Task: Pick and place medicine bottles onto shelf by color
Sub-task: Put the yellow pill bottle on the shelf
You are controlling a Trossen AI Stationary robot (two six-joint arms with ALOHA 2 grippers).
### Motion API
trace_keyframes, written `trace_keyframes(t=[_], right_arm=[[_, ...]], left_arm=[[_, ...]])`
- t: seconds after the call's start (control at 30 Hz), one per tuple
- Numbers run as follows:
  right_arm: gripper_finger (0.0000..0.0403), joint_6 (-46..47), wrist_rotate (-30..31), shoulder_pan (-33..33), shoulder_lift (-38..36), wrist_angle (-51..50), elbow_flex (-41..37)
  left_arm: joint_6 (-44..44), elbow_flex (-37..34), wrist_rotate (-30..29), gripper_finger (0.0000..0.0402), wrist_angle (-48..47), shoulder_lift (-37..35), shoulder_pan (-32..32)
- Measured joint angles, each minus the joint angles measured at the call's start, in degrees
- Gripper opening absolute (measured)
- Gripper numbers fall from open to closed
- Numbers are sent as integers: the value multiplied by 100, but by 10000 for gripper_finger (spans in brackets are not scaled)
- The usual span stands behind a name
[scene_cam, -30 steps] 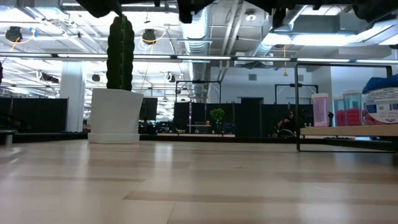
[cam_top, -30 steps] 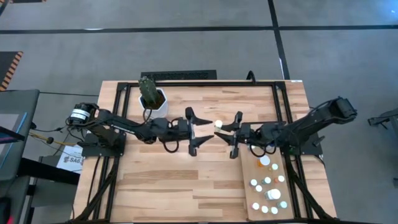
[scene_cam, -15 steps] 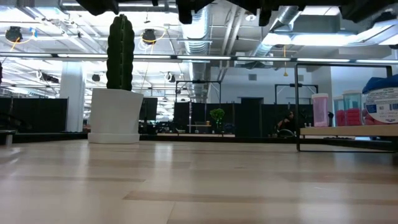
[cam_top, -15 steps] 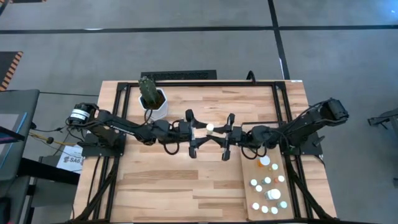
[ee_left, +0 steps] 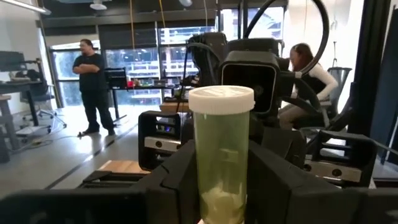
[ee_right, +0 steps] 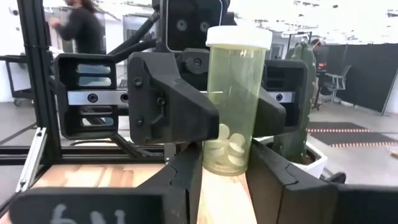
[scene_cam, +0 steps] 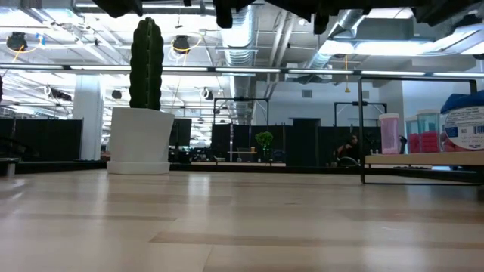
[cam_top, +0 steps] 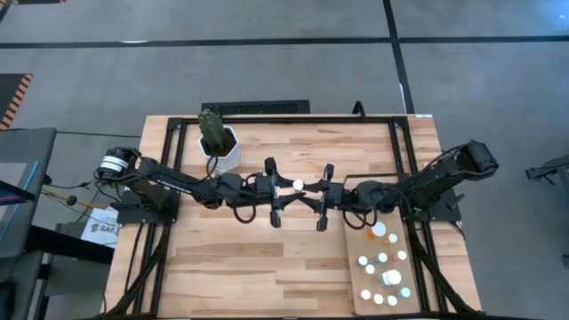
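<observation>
I see the yellow-green translucent white-capped medicine bottle [ee_right: 236, 102] standing upright, pinched between my left gripper [cam_top: 277, 191] and right gripper [cam_top: 322, 196], both closed on it, fingertips facing; the pale plywood shelf [cam_top: 354, 251] lies behind the right one.

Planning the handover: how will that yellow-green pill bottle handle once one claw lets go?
The yellow-green bottle looks like rigid plastic, so probably stiff. Only a few pills sit at its bottom: likely light. Its smooth, tall round body may slip or tip.
</observation>
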Motion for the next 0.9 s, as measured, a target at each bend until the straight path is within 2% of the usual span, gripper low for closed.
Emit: trace_keyframes(t=[0.27,0.57,0.67,0.9], right_arm=[[162,321,-4,-75,0,-138,6],[227,337,3,-116,-140,-493,55],[240,537,-4,-116,-420,-1470,291],[244,1827,-42,-114,-1064,-5881,1673]], left_arm=[[-8,0,-8,105,-70,10,0],[36,2,-27,59,-120,5,-1],[108,9,-25,66,-134,8,-2],[-55,2,-164,75,-669,14,2]])
